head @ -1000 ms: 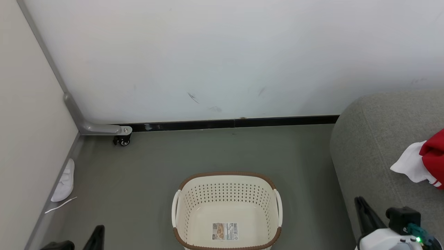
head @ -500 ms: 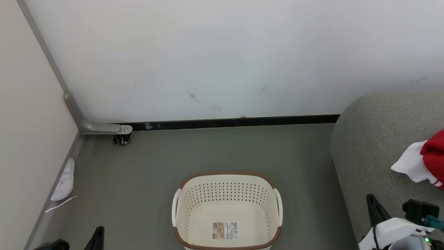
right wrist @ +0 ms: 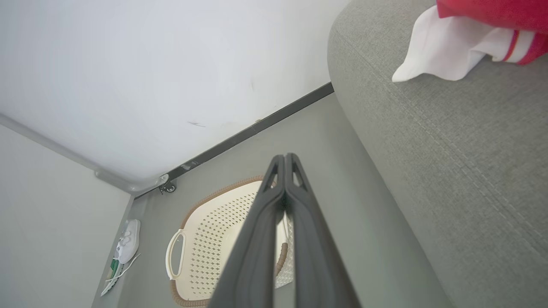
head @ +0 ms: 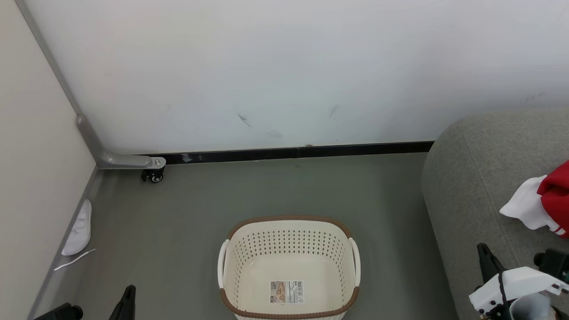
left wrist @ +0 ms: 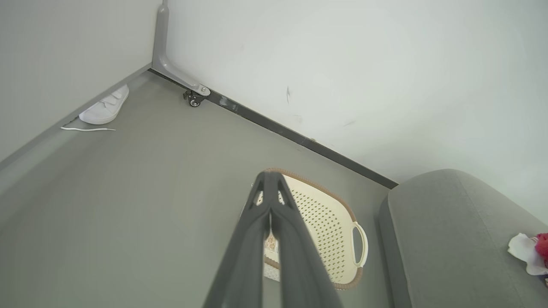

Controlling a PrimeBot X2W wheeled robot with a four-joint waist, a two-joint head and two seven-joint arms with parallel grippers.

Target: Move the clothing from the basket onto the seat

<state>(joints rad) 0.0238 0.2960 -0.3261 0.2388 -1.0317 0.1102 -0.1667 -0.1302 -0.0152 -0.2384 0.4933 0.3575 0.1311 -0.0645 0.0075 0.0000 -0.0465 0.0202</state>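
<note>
The cream basket (head: 289,242) with a brown rim stands on the grey floor, with just a label on its bottom. The red and white clothing (head: 544,202) lies on the grey seat (head: 480,178) at the right edge. My left gripper (head: 128,298) is low at the left, away from the basket. My right gripper (head: 486,260) hovers over the seat's front, below the clothing. In the left wrist view my left gripper (left wrist: 269,179) is shut on nothing, with the basket (left wrist: 329,214) beyond it. In the right wrist view my right gripper (right wrist: 284,160) is shut and holds nothing, with the clothing (right wrist: 462,42) on the seat (right wrist: 449,149).
A white shoe (head: 78,229) and a loose lace (head: 73,260) lie by the left wall. A grey bracket with a caster wheel (head: 153,175) sits in the corner. The white back wall with a dark skirting runs behind the basket.
My right gripper has moved a little to the right, still below the clothing. The head camera has tipped slightly. The clothing and basket stay put.
</note>
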